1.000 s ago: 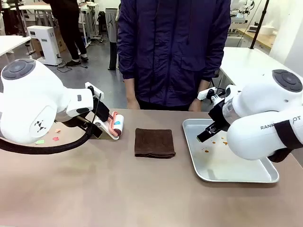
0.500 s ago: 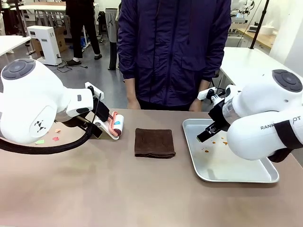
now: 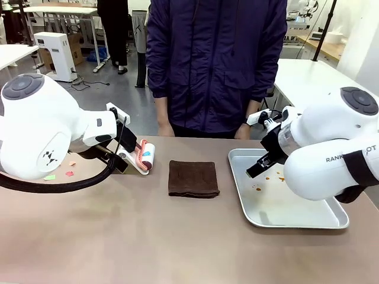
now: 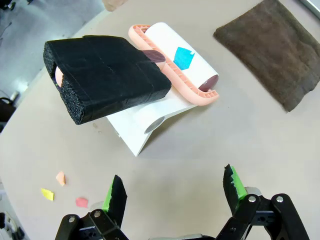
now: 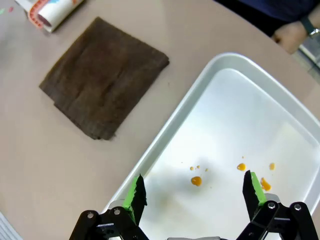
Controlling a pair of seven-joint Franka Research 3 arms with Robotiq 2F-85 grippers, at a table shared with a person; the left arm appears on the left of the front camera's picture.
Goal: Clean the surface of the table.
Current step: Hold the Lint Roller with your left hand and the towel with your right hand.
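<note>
Front and wrist views of the shared workspace. The table (image 3: pixel 177 248), a broad brownish-tan surface, is being shown across the whole foreground, with a person (image 3: pixel 216 59) in a dark jacket being seen standing at its far edge.

The left gripper (image 4: pixel 174 179) is being shown with its jaws spread fully apart and with nothing between them. It is being seen poised over bare tabletop near the far-left part of the table. Ahead of it, a lint roller (image 4: pixel 175 60) is being propped on a white stand (image 4: pixel 142 127); a pink frame is being seen around its white roll, and its handle is being covered by a black foam block (image 4: pixel 107 77). Small coloured paper scraps (image 4: pixel 60 178) are being shown lying on the table toward its left edge.

A folded dark brown cloth (image 3: pixel 193 178) is being shown lying flat near the middle of the table, toward the far edge, between the lint roller and a shallow metal tray (image 3: pixel 296 222). The tray is being seen resting near the right edge of the table.

The right gripper (image 5: pixel 194 181) is likewise being shown fully spread and gripping nothing, poised above the tray. Small orange spots (image 5: pixel 241 167) are being seen on the tray floor beneath it.
</note>
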